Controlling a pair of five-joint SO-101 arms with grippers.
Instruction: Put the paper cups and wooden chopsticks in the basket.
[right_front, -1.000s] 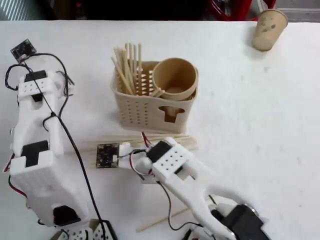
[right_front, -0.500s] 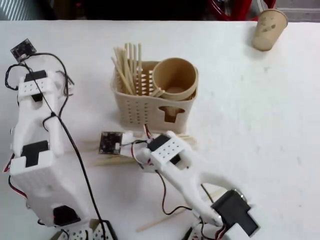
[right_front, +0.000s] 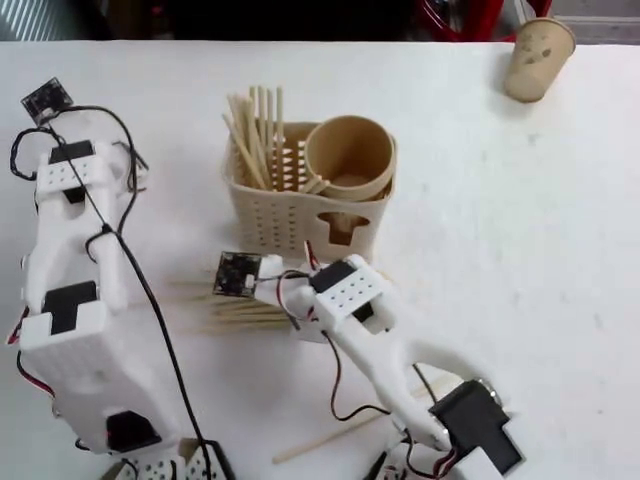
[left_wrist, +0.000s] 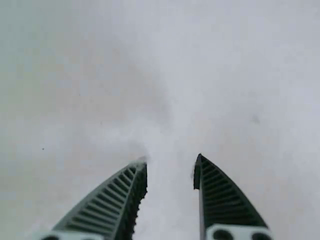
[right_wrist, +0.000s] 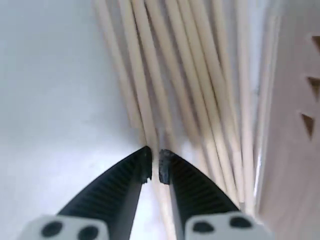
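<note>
A perforated beige basket (right_front: 285, 222) stands mid-table, holding a paper cup (right_front: 350, 158) and a bundle of upright wooden chopsticks (right_front: 258, 130). A second paper cup (right_front: 538, 55) stands at the far right corner. Several chopsticks (right_front: 235, 312) lie flat just in front of the basket. My right arm (right_front: 345, 295) is bent over them. My right gripper (right_wrist: 155, 164) is shut on one chopstick (right_wrist: 145, 85) of the flat bundle, beside the basket wall (right_wrist: 295, 125). My left gripper (left_wrist: 170, 165) is open over bare white table.
My left arm (right_front: 70, 250) is folded along the table's left side with loose black cables. A single chopstick (right_front: 325, 440) lies near the front edge by the right arm's base. The white table (right_front: 520, 250) is bare to the right of the basket.
My right arm's wrist has swung right and closer to the basket. The flat chopsticks have shifted and now lie bunched to the left under it. The left arm has not moved.
</note>
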